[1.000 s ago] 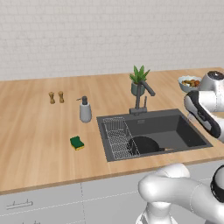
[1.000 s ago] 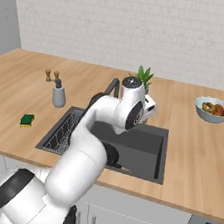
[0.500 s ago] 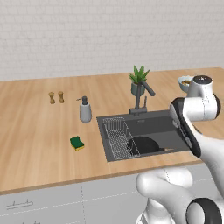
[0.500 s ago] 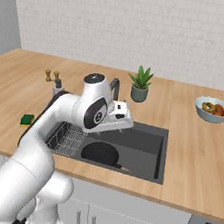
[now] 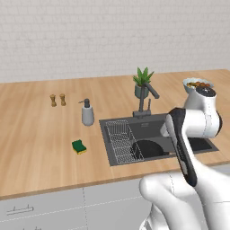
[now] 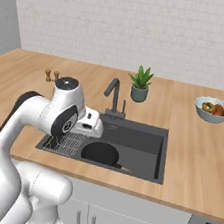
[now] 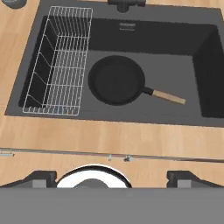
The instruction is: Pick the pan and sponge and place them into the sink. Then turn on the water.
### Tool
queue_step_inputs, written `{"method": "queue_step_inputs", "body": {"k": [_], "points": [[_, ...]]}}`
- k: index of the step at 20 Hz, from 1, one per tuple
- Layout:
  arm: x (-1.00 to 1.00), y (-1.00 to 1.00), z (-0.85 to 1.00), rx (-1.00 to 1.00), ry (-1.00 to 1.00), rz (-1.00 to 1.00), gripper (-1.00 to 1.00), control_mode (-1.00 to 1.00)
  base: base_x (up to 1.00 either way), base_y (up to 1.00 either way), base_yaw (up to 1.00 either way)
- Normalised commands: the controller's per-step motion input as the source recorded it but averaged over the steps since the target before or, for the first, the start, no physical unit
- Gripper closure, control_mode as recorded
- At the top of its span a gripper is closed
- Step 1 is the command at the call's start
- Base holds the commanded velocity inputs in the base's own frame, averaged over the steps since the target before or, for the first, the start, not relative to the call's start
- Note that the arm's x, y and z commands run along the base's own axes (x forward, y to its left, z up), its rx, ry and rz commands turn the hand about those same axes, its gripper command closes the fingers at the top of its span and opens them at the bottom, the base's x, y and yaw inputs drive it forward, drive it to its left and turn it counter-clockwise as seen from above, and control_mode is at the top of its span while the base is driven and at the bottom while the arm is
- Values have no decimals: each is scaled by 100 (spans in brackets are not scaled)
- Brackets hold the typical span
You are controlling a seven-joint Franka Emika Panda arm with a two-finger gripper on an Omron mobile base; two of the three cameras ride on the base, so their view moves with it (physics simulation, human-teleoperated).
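On the wooden desk [image 5: 40, 134] in the left base view, the sponge [image 5: 79, 146] lies green side up, well apart from the sink [image 5: 134, 126] and forward of the soap bottle [image 5: 87, 112]. Two small shakers [image 5: 58, 99] stand farther back to the left. The sink holds a wire dish rack [image 5: 122, 140] at its left side, and part of the black pan [image 5: 148, 148] shows on the basin floor just beside the rack, the rest hidden behind the white arm [image 5: 193, 130]. A faucet [image 5: 146, 99] rises at the sink's back edge, with a potted plant [image 5: 142, 81] behind it and a bowl of fruit [image 5: 196, 84] off to the right. From the right base view, the arm [image 6: 47, 120] bends over the sink's [image 6: 150, 139] near left corner and covers much of the rack [image 6: 69, 146]; the pan [image 6: 100, 154] rests on the basin floor with its handle pointing to the right. The faucet [image 6: 115, 97], plant [image 6: 140, 83] and fruit bowl [image 6: 214, 109] stand on the desk [image 6: 198, 156] beyond. Seen through the hand view, the end effector [image 7: 112, 177] hangs above the desk's front edge [image 7: 109, 138] with its two dark tips spread wide apart and nothing between them. Beyond it the pan [image 7: 117, 80] lies flat in the sink [image 7: 175, 48], touching nothing but the floor, its tan-ended handle angled away from the rack [image 7: 59, 61].
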Motion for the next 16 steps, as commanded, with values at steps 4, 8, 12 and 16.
{"method": "queue_step_inputs", "body": {"k": [4, 8, 12, 16], "points": [[-13, 100, 8, -3, -17, -13, -100, -100, 0, 0, 0], [1, 100, 1, -9, -7, -3, -100, -100, 0, 0, 0], [31, 100, 0, -12, 0, 0, -100, -100, 0, 0, 0], [51, 100, 7, -4, 8, 5, -100, -100, 0, 0, 0]]}}
